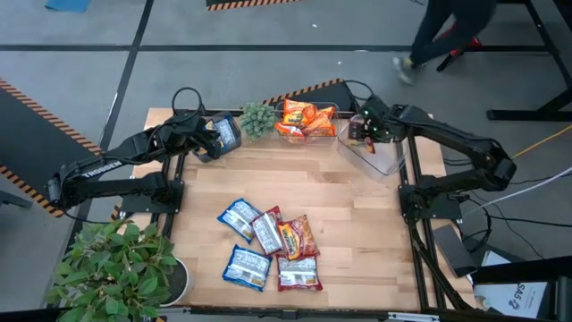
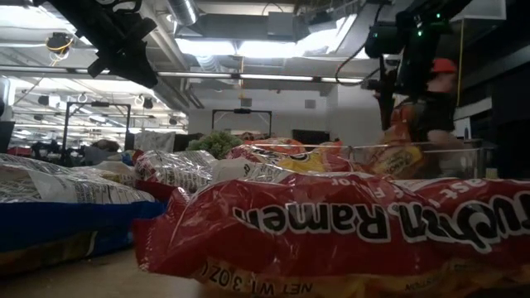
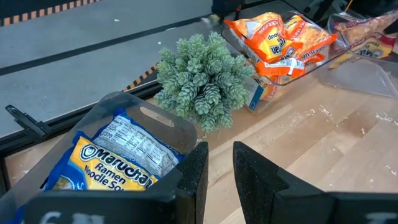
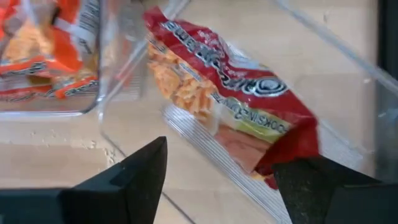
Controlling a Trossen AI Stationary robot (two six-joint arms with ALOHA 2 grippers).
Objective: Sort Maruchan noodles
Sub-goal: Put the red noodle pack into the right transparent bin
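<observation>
The right gripper (image 1: 365, 128) hangs over the clear bin (image 1: 386, 157) at the table's far right, its fingers (image 4: 134, 171) spread wide apart, and a red Maruchan packet (image 4: 230, 99) lies just beyond them inside that bin, one corner close against a fingertip; whether it touches cannot be told. The packet leans on the bin wall, tilted, its long axis running diagonally away from the gripper. The left gripper (image 1: 207, 143) sits near the far left edge, fingers (image 3: 196, 171) drawn close with a narrow gap and nothing between them, just beside a dark bin (image 3: 152, 121) holding a blue-and-white packet (image 3: 115, 158). A small green plant (image 1: 257, 119) stands between that bin and the middle clear bin (image 1: 308, 134), which holds orange packets (image 1: 304, 116). Five more packets (image 1: 271, 244), blue-and-white and red, lie flat in a loose cluster near the front middle of the light wooden table (image 1: 357, 215), pointing various ways. A leafy potted plant (image 1: 116, 264) stands at the front left corner. Beyond the table is grey floor with striped hazard tape (image 1: 36, 98), and a person (image 1: 447, 31) walks past at the far right.
</observation>
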